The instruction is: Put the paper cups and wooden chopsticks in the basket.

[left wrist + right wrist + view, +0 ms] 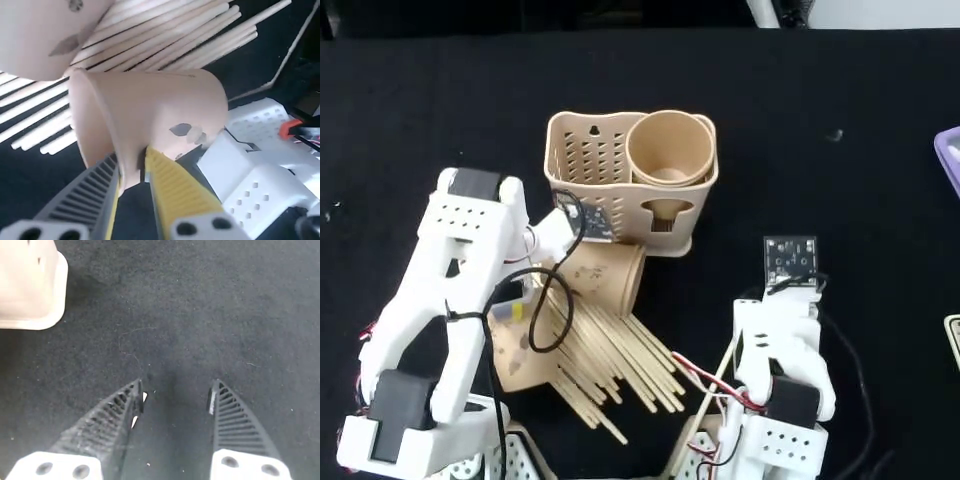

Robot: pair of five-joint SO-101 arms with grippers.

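I judged the task to be hardly past its beginning. One paper cup (669,150) stood upright in the right compartment of the basket (582,160), and that was all the basket held, as far as I could see.

The left gripper (131,162) was closed on the rim of a second paper cup (150,115), one finger inside the mouth and one outside. This cup lay on its side partly under the left arm, its wall resting against the wooden chopsticks (620,365). I could not tell whether it was lifted from the black cloth (840,180) or touching it. A third paper cup (515,350) lay just in front of the basket and on top of the chopsticks.

The chopsticks were all outside the basket. Most lay in a loose fan on the cloth between the two arms, and a single chopstick (715,385) lay apart, beside the base of the right arm.

The right gripper (175,390) hung over bare cloth with its jaws spread and nothing between them; a corner of the basket was near it, to one side.

So one cup was done, one was in hand, and one cup and the whole bundle of chopsticks were left. In my view that was the larger part of the work.
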